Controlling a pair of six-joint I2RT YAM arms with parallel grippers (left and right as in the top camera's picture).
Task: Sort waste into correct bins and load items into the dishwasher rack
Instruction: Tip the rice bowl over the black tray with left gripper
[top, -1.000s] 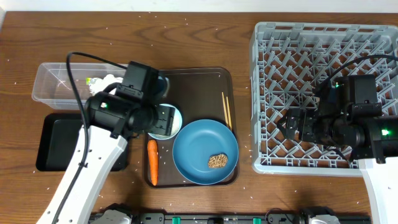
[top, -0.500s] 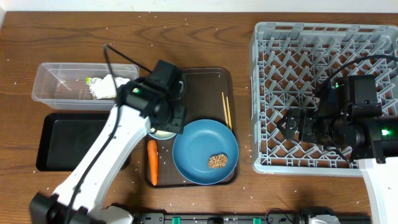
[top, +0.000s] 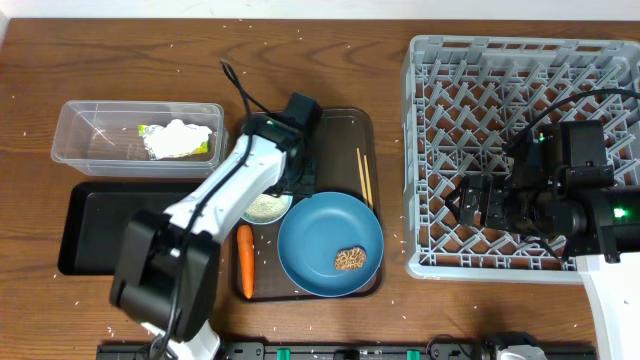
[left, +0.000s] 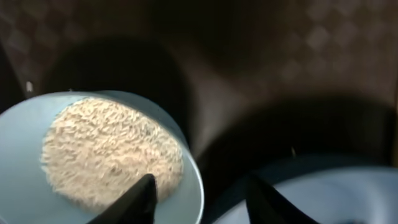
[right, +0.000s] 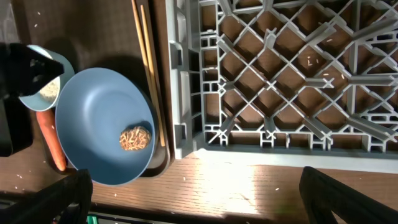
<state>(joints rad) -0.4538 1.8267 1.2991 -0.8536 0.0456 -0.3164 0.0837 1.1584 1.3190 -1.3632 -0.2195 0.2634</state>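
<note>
A light blue cup full of white rice stands on the brown serving tray. My left gripper is open and straddles the cup's rim, one finger over the rice, the other outside. Beside it the blue plate carries a brown food chunk. The carrot lies left of the plate, the chopsticks above it. The napkin and yellow wrapper lie in the clear tub. My right gripper hangs open over the dishwasher rack.
The black tray sits below the clear tub, left of the brown serving tray. Loose rice grains dot the wooden table. The rack's grey wall stands close to the serving tray's right edge.
My left arm swung right from the clear tub to the rice cup, uncovering the napkin and wrapper, and its jaws narrowed. The right arm stayed still.
</note>
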